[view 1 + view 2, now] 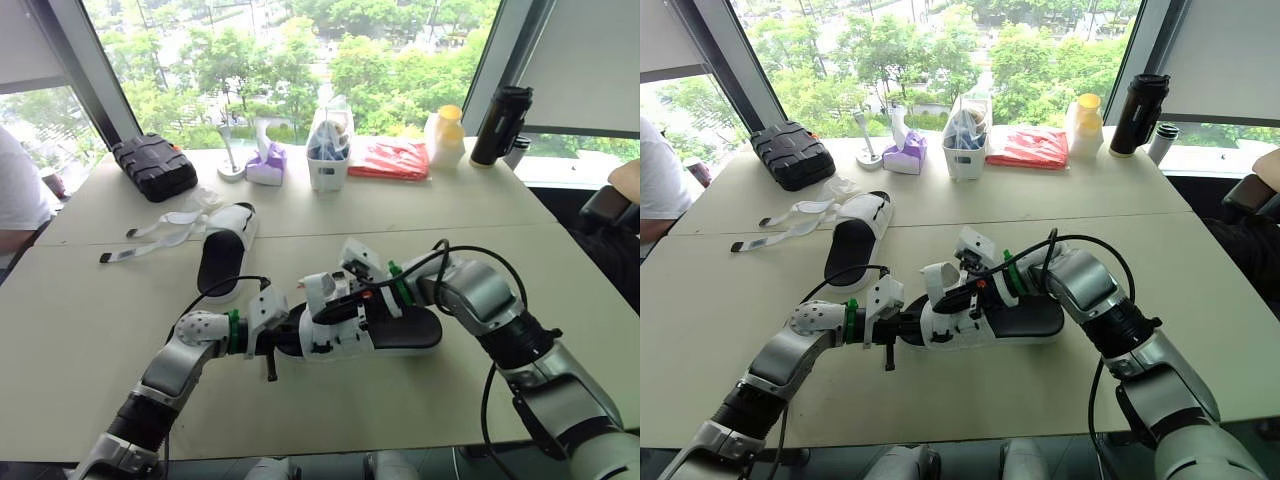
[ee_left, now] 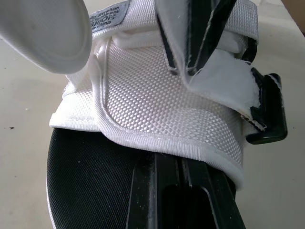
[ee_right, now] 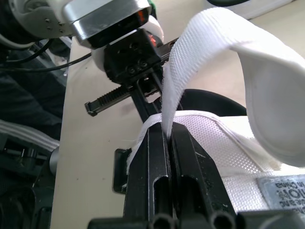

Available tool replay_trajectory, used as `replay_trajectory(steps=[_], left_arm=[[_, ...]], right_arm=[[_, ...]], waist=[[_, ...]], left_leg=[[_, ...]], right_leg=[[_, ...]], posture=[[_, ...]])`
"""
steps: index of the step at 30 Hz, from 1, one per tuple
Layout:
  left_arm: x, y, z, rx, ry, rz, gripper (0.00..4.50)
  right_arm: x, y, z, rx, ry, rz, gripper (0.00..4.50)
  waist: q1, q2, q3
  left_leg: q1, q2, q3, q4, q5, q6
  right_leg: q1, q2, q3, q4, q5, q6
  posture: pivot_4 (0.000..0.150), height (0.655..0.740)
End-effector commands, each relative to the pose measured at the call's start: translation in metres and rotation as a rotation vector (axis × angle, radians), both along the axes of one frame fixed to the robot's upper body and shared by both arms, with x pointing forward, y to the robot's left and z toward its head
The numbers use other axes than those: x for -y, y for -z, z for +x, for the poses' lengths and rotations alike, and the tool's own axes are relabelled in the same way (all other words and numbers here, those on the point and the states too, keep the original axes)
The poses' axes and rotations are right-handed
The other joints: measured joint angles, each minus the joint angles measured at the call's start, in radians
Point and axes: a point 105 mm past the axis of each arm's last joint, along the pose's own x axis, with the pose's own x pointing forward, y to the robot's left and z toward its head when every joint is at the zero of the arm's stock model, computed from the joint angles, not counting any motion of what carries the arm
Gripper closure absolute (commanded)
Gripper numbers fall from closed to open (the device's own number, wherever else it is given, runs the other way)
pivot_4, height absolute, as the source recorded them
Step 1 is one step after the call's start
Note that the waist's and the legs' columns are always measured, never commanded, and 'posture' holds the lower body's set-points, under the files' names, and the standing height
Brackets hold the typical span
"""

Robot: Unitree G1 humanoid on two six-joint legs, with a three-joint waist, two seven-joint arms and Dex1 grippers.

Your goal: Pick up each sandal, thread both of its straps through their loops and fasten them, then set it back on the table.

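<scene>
Sandal (image 1: 410,330) lay crosswise on the worktop (image 1: 560,250); left pincer (image 1: 290,342) clenched its left end, right pincer (image 3: 170,131) clenched its strap (image 3: 267,81).

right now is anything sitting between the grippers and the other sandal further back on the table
Nothing visible on the table stands between them. The far sandal lies ahead of the left gripper, its loose straps trailing off to the left. The right gripper is shut on a strap of the near sandal.
</scene>
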Motion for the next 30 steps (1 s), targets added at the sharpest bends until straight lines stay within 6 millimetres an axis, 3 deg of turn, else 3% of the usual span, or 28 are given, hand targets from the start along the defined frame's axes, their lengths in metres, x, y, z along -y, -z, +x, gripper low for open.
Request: replay_trajectory(steps=[1,13,16,23,24,30], left_arm=[[-0.004,0.048,-0.017,-0.160,-0.002,0.121,4.50],[-0.004,0.048,-0.017,-0.159,-0.001,0.120,4.50],[-0.004,0.048,-0.017,-0.159,0.000,0.121,4.50],[-0.003,0.047,-0.016,-0.156,0.000,0.120,4.50],[-0.003,0.047,-0.016,-0.155,0.000,0.119,4.50],[-0.002,0.048,-0.015,-0.155,0.001,0.118,4.50]], right_arm=[[-0.003,-0.001,-0.015,0.039,-0.078,-0.021,4.48],[-0.008,0.017,-0.026,0.101,-0.122,-0.076,4.48],[-0.007,0.014,-0.025,0.100,-0.119,-0.074,3.60],[0.018,-0.016,-0.033,0.090,-0.122,-0.069,0.35],[0.023,-0.020,-0.037,0.068,-0.118,-0.063,0.07],[0.051,-0.031,-0.066,-0.085,-0.080,-0.034,0.07]], waist=[[0.000,0.000,0.000],[-0.001,0.000,0.000],[-0.001,0.000,0.000],[0.002,-0.001,0.000],[0.002,0.000,0.000],[0.012,-0.001,0.000]], left_leg=[[0.000,0.000,0.000,0.000,0.000,0.000],[0.000,0.000,0.000,0.000,0.000,0.000],[0.001,0.000,0.000,0.000,0.000,0.000],[0.000,0.000,0.000,0.000,0.000,0.000],[0.000,0.000,0.000,0.000,0.000,0.000],[-0.001,0.000,0.000,0.000,0.000,0.001]], right_leg=[[0.000,0.000,0.000,0.000,0.000,0.000],[0.000,0.000,0.000,0.000,0.000,0.000],[0.000,0.000,0.000,0.000,0.000,0.000],[0.001,-0.001,0.000,0.000,0.000,0.000],[0.001,-0.001,0.000,0.000,0.000,0.001],[0.001,-0.001,-0.001,-0.002,-0.002,0.003]], posture=[[0.150,0.7400],[0.150,0.7400],[0.150,0.7400],[0.150,0.7400],[0.150,0.7400],[0.150,0.7400]])
